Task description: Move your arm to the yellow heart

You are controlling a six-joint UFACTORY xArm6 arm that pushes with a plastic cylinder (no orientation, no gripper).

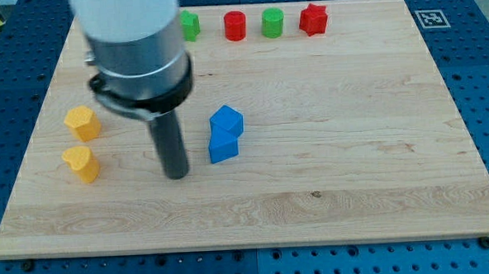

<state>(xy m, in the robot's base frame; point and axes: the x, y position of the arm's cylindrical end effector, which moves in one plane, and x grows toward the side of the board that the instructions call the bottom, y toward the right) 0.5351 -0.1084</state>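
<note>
The yellow heart (81,163) lies near the board's left edge, below a yellow pentagon-like block (82,122). My tip (177,175) rests on the board to the right of the heart, about a hand's width away and not touching it. The dark rod rises from the tip into the grey arm body (133,51) at the view's top left. Two blue blocks stand just right of the tip: a blue triangular block with a blue cube-like block (222,146) touching it above.
Along the top edge stand a green block (190,24) partly hidden by the arm, a red cylinder (235,25), a green cylinder (273,22) and a red star (313,19). The wooden board (352,149) lies on a blue perforated table.
</note>
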